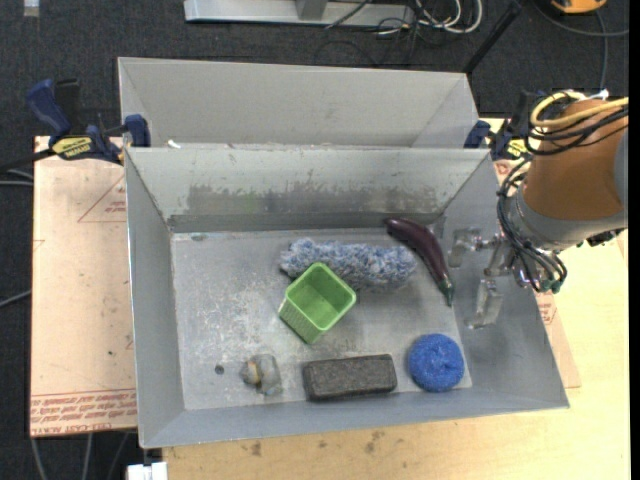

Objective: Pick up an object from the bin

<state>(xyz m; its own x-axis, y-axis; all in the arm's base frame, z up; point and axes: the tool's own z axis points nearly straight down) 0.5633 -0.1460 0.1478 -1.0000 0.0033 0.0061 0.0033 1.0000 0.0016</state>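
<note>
My gripper (485, 293) hangs over the bin's sloping right wall, with nothing visibly in it. Just to its left a dark purple eggplant (422, 250) lies slanted, its stem end pointing down toward the gripper. Below and left of the gripper a fuzzy round blue ball (437, 361) rests on the bin floor near the front right corner. Both lie apart from the gripper.
A blue-grey shaggy duster (345, 259) lies across the middle, with a green square cup (318, 301) tilted against its front. A dark grey rectangular block (348, 376) and a small pebble-like lump (262, 371) sit along the front. The arm enters from the right.
</note>
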